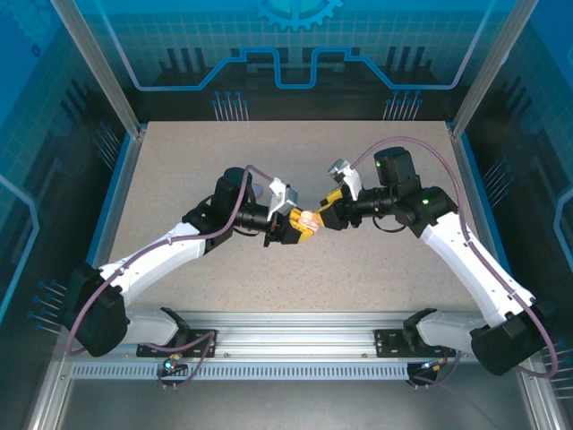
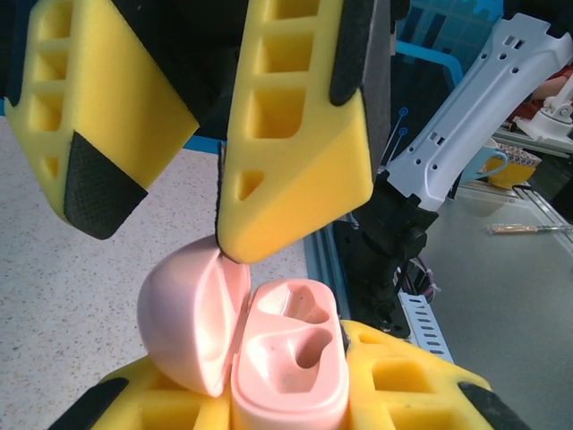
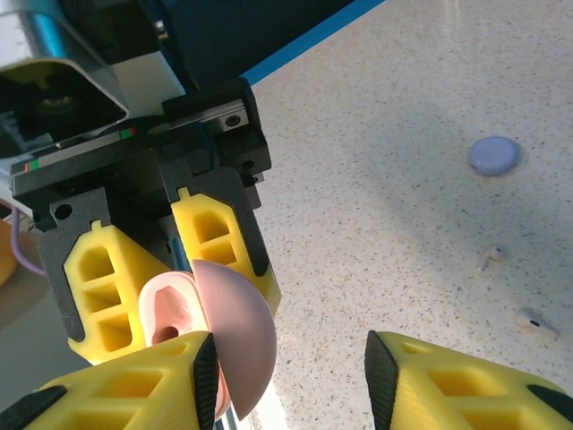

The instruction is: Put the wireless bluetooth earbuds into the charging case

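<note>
Closest to the left wrist lens, my left gripper (image 2: 277, 394) is clamped tight around the pink charging case (image 2: 288, 358), its yellow fingers (image 2: 394, 376) pressing the body from either side. The case's lid (image 2: 183, 318) is swung open toward 9 o'clock, leaving the two moulded wells exposed. From 12 o'clock my right gripper (image 2: 175, 219) reaches in with its jaws parted about halfway, clasping nothing; one fingertip (image 2: 246, 237) touches the lid's upper rim. On the overhead view both grippers meet over the middle of the table (image 1: 179, 161), with the case between them. On the right wrist view a pale earbud (image 3: 488, 259) and a second earbud (image 3: 530, 321) lie loose on the table, at 2 and 3 o'clock from the right gripper, well apart from it and from the case. A purple round case (image 3: 494, 155) sits beyond them, between 1 and 2 o'clock
</note>
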Robot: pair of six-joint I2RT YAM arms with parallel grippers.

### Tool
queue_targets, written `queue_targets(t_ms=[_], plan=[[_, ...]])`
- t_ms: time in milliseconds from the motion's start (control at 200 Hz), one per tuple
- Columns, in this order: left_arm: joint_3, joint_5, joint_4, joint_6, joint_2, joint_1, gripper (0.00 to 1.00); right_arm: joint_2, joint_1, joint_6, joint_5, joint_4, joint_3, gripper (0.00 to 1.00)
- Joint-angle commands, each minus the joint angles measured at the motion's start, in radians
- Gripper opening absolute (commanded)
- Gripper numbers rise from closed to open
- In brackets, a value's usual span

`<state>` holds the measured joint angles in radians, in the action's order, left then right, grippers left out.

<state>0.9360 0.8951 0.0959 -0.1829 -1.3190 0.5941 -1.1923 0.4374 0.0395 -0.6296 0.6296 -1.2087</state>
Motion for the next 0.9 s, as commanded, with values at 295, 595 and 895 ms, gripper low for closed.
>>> queue_targets(t_ms=[295, 595, 895], plan=[[-0.117, -0.042, 0.215, 0.051, 0.014, -0.006, 0.10, -0.015, -0.054, -0.125, 0.246, -0.053, 0.028, 0.52], [-0.256, -0.068, 0.436, 0.158, 0.034, -0.036, 0.11, -0.279, -0.066, -0.190, 0.371, -0.003, -0.042, 0.51], [-0.354, -0.072, 0.570, 0.223, 0.064, -0.075, 0.11, -0.557, -0.041, -0.211, 0.400, 0.006, -0.177, 0.48]])
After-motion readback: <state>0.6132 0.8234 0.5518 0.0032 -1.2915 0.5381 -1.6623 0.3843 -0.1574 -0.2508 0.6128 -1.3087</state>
